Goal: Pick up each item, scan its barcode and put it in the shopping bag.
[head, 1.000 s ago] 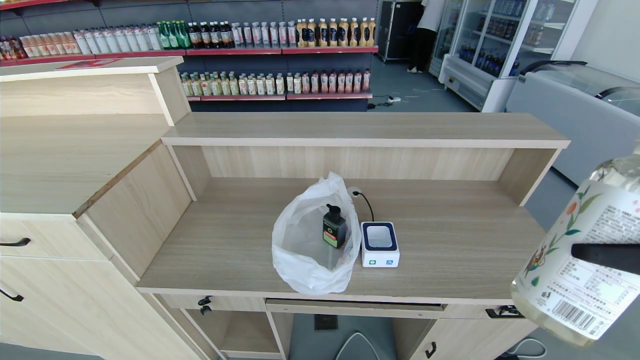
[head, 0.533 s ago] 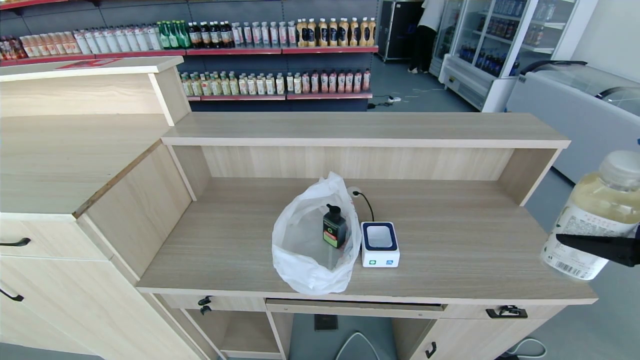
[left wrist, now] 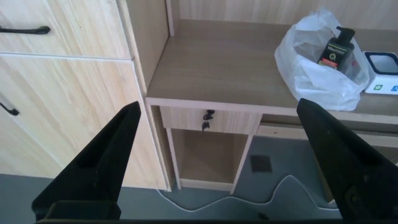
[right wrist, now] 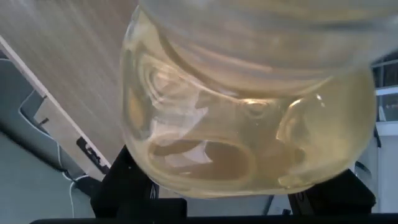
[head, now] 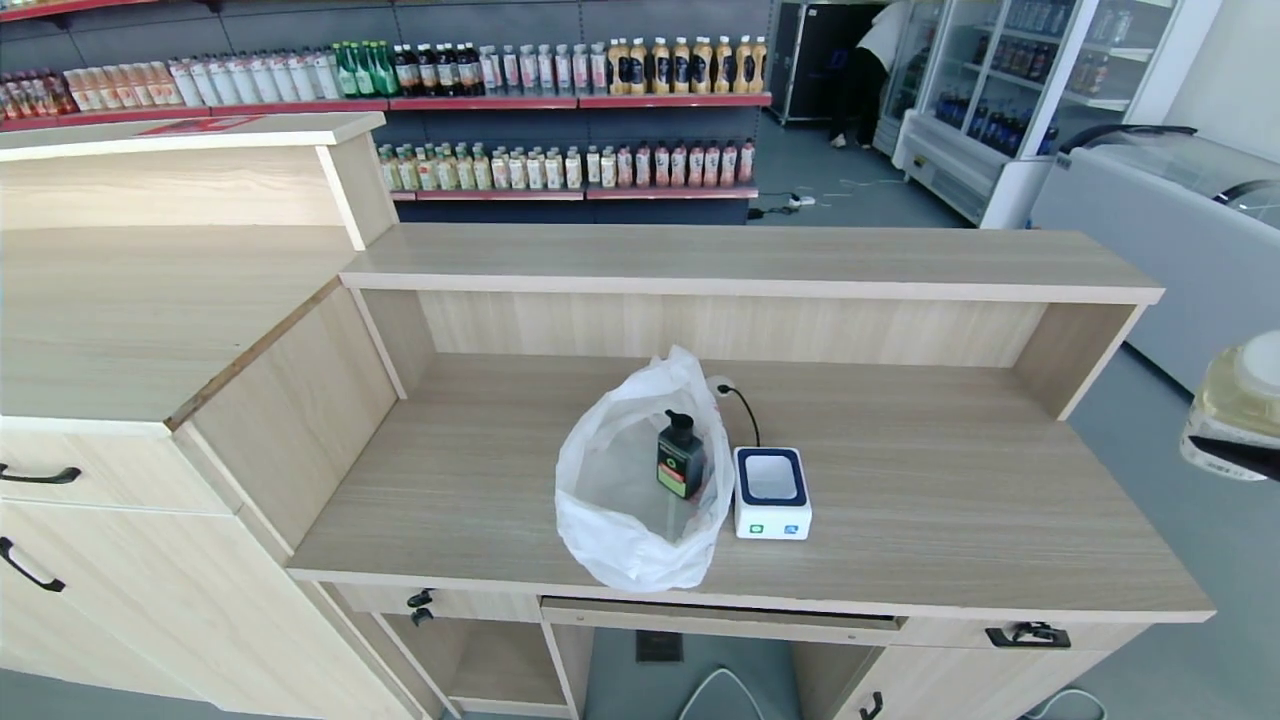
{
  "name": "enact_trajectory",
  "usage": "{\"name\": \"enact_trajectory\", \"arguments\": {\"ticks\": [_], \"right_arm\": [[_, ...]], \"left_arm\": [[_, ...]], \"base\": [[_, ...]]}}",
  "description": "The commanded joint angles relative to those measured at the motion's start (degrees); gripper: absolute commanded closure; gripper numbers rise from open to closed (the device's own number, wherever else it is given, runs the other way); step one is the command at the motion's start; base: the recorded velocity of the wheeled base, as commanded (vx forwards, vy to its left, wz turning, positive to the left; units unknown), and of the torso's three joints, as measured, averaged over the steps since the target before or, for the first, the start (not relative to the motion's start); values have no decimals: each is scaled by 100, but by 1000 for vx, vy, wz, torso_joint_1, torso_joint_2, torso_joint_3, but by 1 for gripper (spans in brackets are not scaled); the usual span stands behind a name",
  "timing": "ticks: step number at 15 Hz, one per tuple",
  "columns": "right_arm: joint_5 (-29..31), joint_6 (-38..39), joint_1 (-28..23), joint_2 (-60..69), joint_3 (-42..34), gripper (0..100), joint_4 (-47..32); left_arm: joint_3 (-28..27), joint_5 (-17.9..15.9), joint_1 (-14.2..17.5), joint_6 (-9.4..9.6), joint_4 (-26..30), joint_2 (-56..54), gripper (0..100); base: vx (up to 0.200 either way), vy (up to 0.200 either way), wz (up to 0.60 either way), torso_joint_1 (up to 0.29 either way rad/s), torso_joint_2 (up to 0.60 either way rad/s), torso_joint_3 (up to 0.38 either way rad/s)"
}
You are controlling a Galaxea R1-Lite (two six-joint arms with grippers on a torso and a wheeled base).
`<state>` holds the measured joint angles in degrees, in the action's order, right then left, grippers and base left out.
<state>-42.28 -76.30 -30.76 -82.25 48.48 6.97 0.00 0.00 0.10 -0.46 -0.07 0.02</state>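
Shop interior. A light wood checkout counter [head: 920, 500] had a raised ledge [head: 750, 255] along its back. A taller wood cabinet [head: 120, 330] joined it on the left, with black drawer handles [head: 40, 476]. Behind, red-edged shelves [head: 580, 101] held rows of drink bottles [head: 560, 165]. Glass-door fridges [head: 1010, 90] and a chest freezer [head: 1170, 210] stood at the right. Grey floor [head: 850, 170], bright even light.

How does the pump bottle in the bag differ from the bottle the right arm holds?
The pump bottle is dark with a black pump top; the pale bottle is clear with yellowish liquid and a white cap. The pump bottle stands in the bag; the pale bottle is gripped by the right pincer right of the counter. Both are top-up.
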Motion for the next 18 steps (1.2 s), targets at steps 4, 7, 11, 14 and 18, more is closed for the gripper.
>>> {"name": "enact_trajectory", "arguments": {"ticks": [4, 7, 11, 14, 18], "right_arm": [[-255, -8, -9, -968, -93, 100, 894], [-659, -78, 123, -1645, 3, 100, 1307], [-1977, -113, 711, -2480, 223, 100, 1526], [-2109, -219, 905, -2840, 381, 100, 1526], [-2197, -517, 940, -3289, 548, 100, 1843]], "left_arm": [[0, 0, -1, -6, -1, -2, 0], [0, 0, -1, -6, -1, -2, 0], [0, 0, -1, 2, -1, -2, 0], [0, 0, -1, 2, -1, -2, 0], [0, 0, -1, -6, -1, -2, 0]], "base": [[0, 0, 600, 6, -1, 2], [0, 0, 0, 0, 0, 0], [0, 0, 0, 0, 0, 0], [0, 0, 0, 0, 0, 0], [0, 0, 0, 0, 0, 0]]}}
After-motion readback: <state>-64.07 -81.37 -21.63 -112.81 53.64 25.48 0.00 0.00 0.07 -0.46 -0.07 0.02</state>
